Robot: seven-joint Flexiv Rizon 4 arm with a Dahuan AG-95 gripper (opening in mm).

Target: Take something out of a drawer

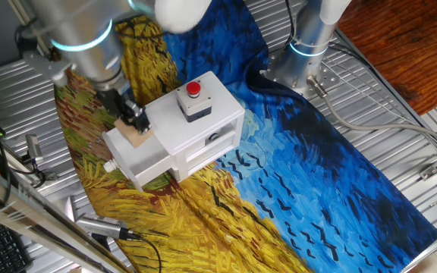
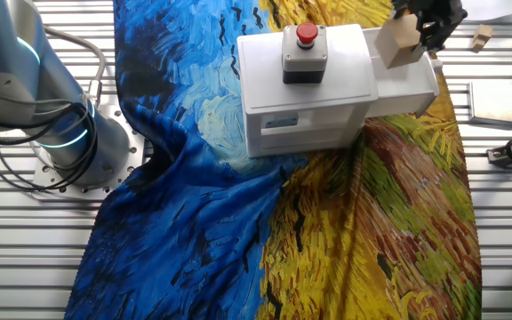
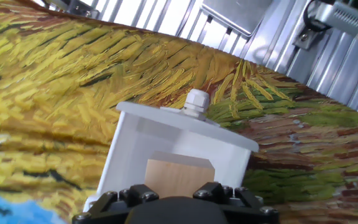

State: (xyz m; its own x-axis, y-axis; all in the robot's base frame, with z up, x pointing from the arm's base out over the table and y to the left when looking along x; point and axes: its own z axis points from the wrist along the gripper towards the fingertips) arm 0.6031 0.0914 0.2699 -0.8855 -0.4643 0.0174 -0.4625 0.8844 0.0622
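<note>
**Wooden block gripped over the open drawer**

Wooden block first: the small tan, wood-coloured rectangular block (image 1: 136,136) sits at the left of one fixed view, held between the fingers of the black two-finger gripper (image 1: 133,119), just over the open drawer. You can see the jaws clenched on the block; in the other fixed view the same block (image 2: 397,42) hangs tilted above the drawer, apart from its floor as far as that angle shows.

Under it you have the white plastic tray-like drawer (image 1: 131,157), pulled out to the left of its box, with a small white knob (image 1: 109,164) on its end face. In the hand view the knob (image 3: 197,103) points away from the camera, and the block (image 3: 178,175) shows between the drawer walls (image 3: 182,133), just ahead of the gripper (image 3: 178,198).

Moving right, you reach the white rectangular plastic box (image 1: 203,121), resting on a blue and yellow painted cloth (image 1: 309,182). On its top stands a red push-button on a grey base (image 1: 194,98).

Farther right, at the far edge of the cloth, the arm's silver base (image 1: 302,53) stands on the ribbed metal table (image 1: 400,129).
</note>
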